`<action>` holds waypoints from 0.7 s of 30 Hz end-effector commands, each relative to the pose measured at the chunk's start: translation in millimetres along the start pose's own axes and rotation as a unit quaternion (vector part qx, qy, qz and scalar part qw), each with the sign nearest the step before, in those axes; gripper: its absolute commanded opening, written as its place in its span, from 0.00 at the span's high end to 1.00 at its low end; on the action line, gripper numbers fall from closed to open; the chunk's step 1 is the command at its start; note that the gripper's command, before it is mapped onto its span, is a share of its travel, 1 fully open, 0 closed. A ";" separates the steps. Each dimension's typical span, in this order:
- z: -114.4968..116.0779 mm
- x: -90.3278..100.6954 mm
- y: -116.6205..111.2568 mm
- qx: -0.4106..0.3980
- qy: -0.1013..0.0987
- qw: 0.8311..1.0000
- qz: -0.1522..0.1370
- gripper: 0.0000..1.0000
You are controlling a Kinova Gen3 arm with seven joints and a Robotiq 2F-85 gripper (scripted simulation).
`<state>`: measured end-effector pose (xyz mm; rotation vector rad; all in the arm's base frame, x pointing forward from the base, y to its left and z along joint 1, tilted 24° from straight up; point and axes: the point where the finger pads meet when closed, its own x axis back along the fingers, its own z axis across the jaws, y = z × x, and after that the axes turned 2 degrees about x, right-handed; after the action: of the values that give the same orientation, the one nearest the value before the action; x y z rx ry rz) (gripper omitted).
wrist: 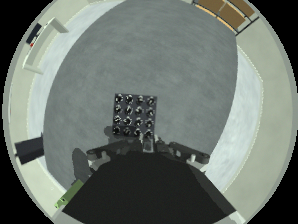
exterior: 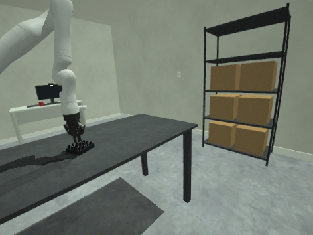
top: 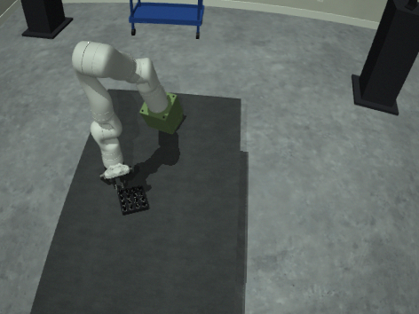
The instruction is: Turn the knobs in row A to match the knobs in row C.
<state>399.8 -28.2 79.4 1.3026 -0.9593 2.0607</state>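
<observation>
The knob box (top: 133,200) is a small black square block with a grid of knobs, standing on the dark table. It also shows in the exterior view (exterior: 79,147) and in the wrist view (wrist: 135,117). My gripper (top: 116,181) points straight down over the box's edge nearest the arm's base. In the wrist view the fingertips (wrist: 143,139) stand a little apart at the row nearest me, right of the middle. They are slightly open, with nothing clamped between them. The knob lines and names are too small to read.
The arm's green base (top: 162,113) stands on the table behind the box. The table's right edge (top: 243,177) is far from the box. A shelf rack with cardboard boxes (exterior: 243,99), a blue cart (top: 166,13) and a white desk (exterior: 40,111) stand off the table.
</observation>
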 end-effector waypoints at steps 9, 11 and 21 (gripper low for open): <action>-1.1 1.2 1.7 -0.003 -0.001 1.000 -0.001 0.81; -1.1 1.3 1.7 -0.005 -0.001 1.000 -0.001 0.81; 1.4 3.5 1.9 -0.112 0.002 0.994 -0.001 0.81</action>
<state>400.2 -28.5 81.2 1.2199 -1.0893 1.9530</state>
